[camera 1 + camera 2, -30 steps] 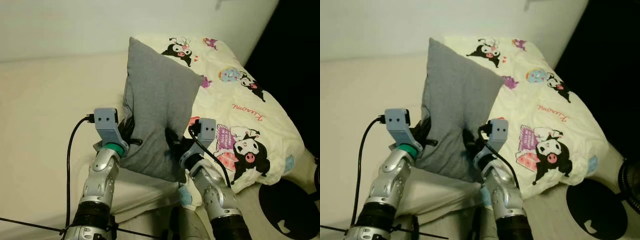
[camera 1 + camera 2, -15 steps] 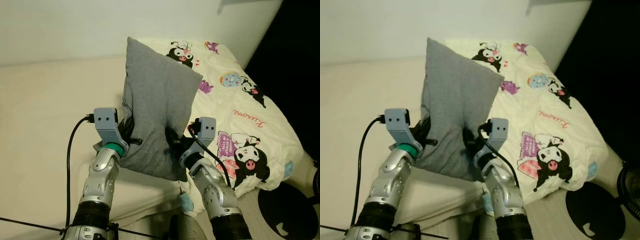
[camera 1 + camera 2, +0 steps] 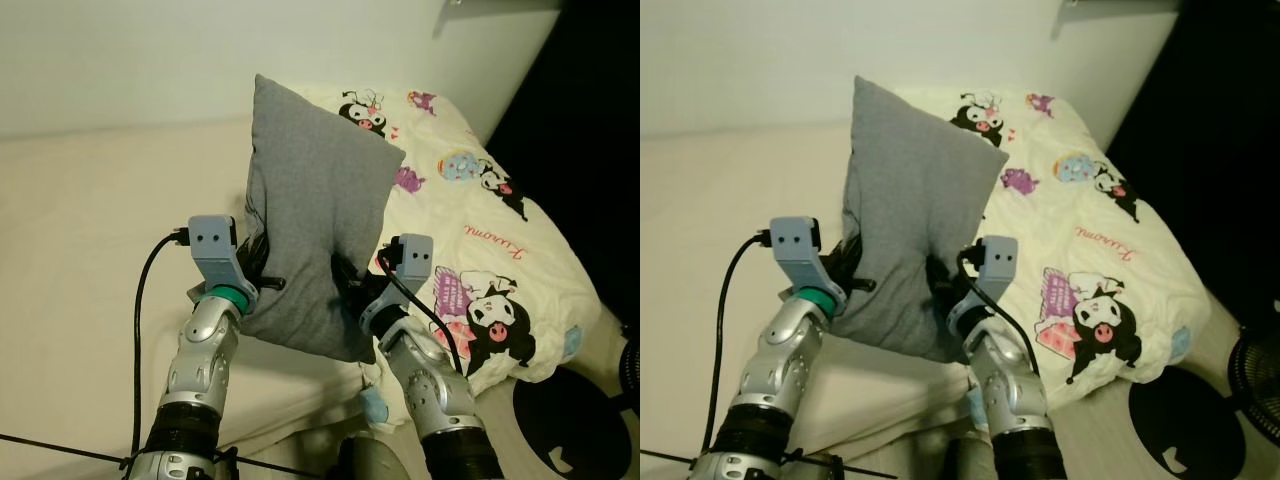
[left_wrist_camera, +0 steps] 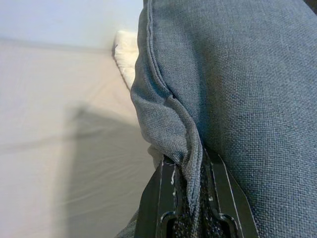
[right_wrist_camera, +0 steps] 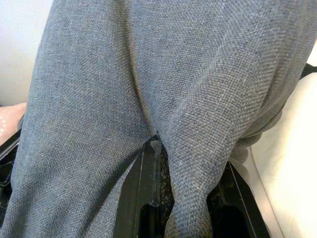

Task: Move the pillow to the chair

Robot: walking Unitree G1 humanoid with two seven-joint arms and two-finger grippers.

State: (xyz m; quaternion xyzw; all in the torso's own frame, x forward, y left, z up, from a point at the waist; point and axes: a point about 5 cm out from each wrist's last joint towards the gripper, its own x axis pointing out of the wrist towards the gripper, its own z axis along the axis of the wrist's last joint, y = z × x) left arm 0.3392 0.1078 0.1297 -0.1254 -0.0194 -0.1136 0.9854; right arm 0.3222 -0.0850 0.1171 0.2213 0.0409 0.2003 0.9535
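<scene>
Plain grey woven pillow (image 3: 315,220), upright, seamed edge creased.

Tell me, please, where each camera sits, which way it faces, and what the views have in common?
Left eye view: on the head, looking forward and down at the bed; both silver arms hold up the grey pillow beside the cartoon blanket.
Right eye view: the stereo twin, same scene.
Left wrist view: along the left gripper, its fingers pinching the pillow's seamed edge.
Right wrist view: along the right gripper, clamped on a fold of fabric.
Shared: all four show the pillow.
</scene>
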